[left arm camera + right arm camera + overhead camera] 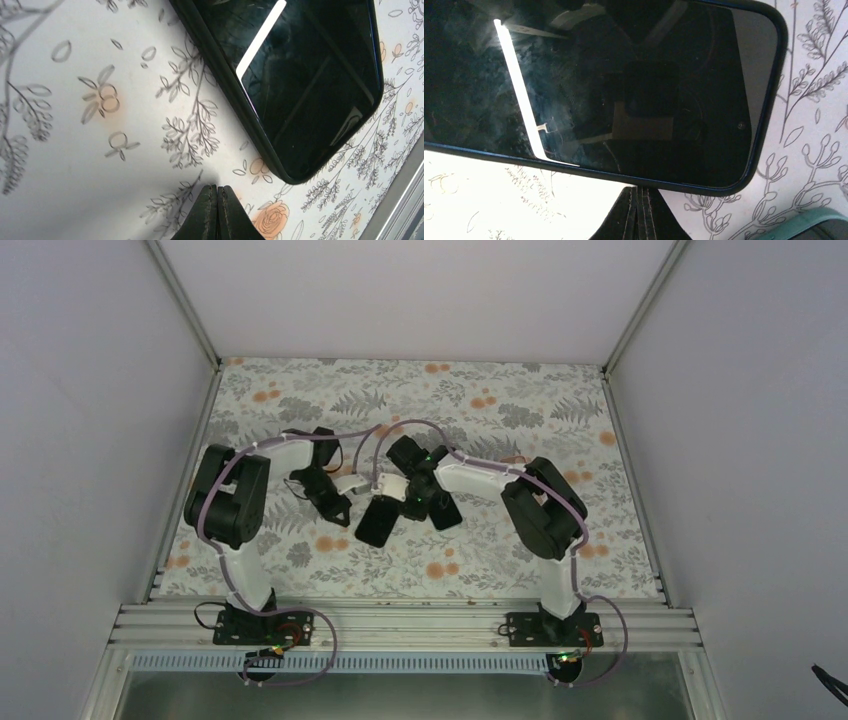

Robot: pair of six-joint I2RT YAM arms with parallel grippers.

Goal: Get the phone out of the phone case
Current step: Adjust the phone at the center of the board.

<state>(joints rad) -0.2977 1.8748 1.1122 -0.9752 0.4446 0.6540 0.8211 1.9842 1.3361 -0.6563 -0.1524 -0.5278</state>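
We log this as a robotics lab test cell: plain white panels enclose a floral-covered surface, aluminium extrusion rails run along its near edge, and the left arm and right arm, cables exposed, are bolted there.

Phone: lies screen up across the upper part of the frame, glass dark and smudged, tilted slightly down to the right.
Phone case: dark rim with a thin blue line, wrapped around the phone's visible edges and rounded corners.
Reflection: a bright light strip runs slantwise over the glass at the left.
Right gripper: fingertips pressed together at bottom centre, just at the phone's lower edge.
Table cover: white, printed with grey leaf sprigs.
Teal-edged object: bottom right corner, mostly cut off.
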